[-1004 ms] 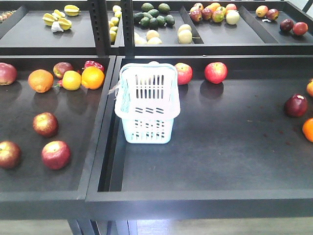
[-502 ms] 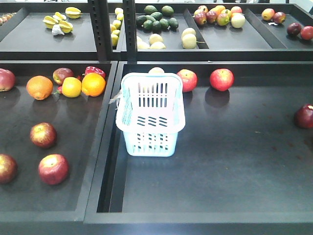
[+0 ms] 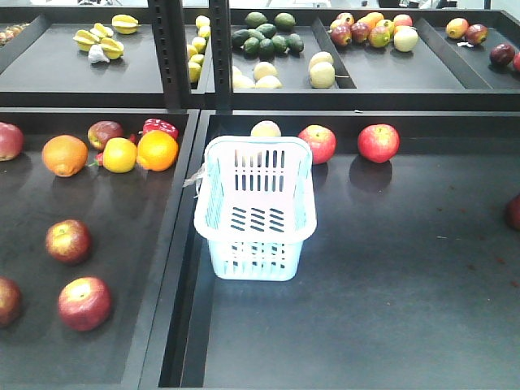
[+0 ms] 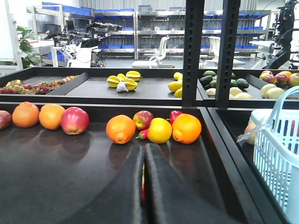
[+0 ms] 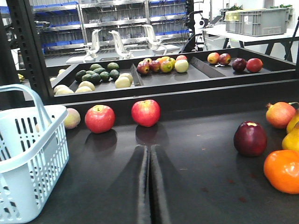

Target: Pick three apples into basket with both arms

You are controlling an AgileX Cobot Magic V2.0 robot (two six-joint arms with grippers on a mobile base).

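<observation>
Front view: the basket stands, apparently empty, by the left edge of the right tray. Behind its right corner lies the inner apple, with the outer apple further right, both at the tray's back wall. The front apples sit apart in the near half of the left tray. Neither pincer shows here.

Left wrist view: the left pincer is pressed together with nothing held. It aims at the back fruit cluster around an orange, and the basket is off to its right. The front apples are out of this view except for one partly showing behind the fingers, but that arm is likely the nearer one to them.

Right wrist view: the right pincer is also pressed together and empty. The outer apple lies almost dead ahead, the inner apple a little left, and the basket further left. A straight reach forward, after spreading, looks the natural move.
</observation>
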